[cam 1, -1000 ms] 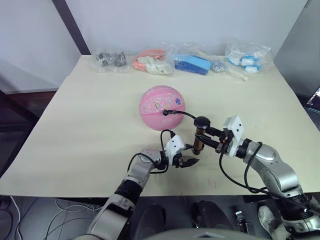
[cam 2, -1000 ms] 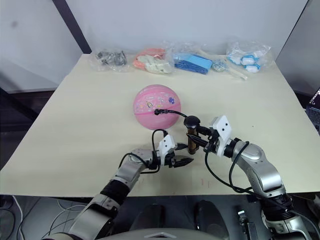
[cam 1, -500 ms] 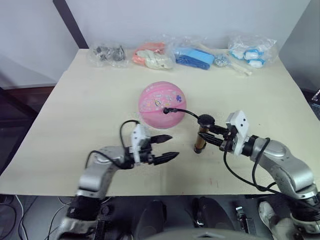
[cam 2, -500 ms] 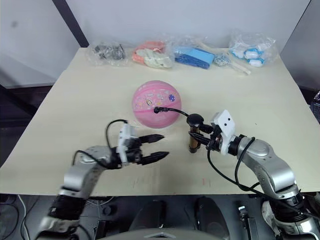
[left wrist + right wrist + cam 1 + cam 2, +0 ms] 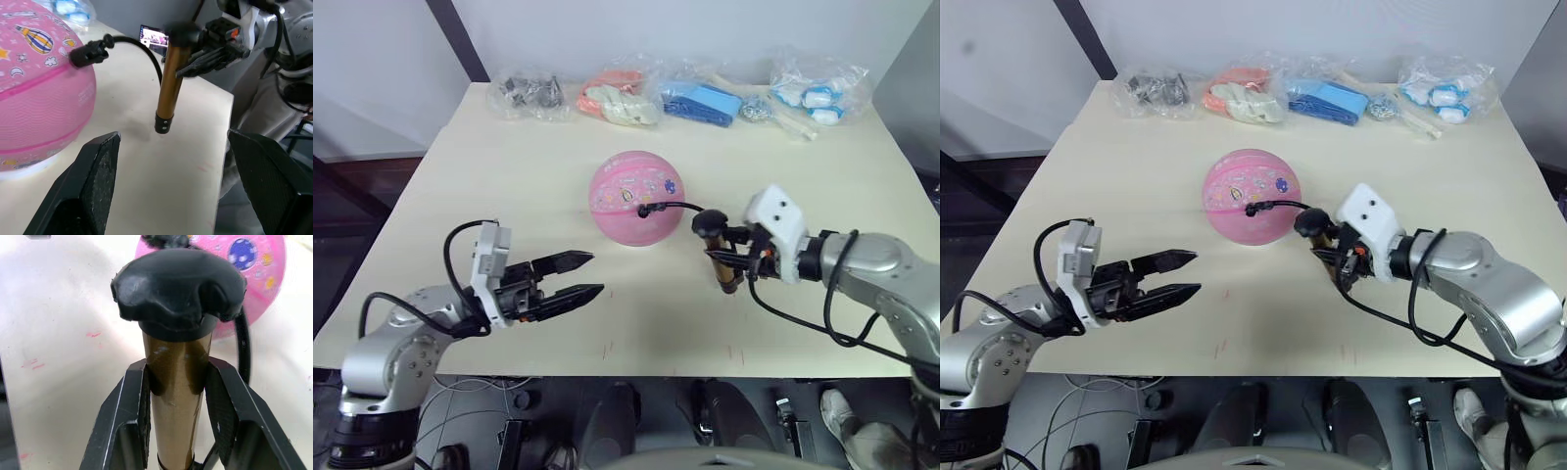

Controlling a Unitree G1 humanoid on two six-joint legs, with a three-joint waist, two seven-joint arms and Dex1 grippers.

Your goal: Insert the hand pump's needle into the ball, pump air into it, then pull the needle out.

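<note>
On the pale surface point(image 5: 509, 196) mid-frame, the right gripper point(image 5: 178, 396) pinches the hand pump point(image 5: 725, 257); the spread left gripper point(image 5: 578, 276) should steady the ball point(image 5: 634, 196).

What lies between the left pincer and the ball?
Only bare table separates the open left pincer from the ball, seen in the left eye view.

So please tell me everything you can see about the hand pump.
The hand pump is a short gold-brass tube, metal by its look, with a black bottom cap and a black knob handle on top. The right hand is shut on the tube just under the knob and holds it upright, its bottom end slightly above the table. A thin black hose curves from it to the pink ball.
</note>
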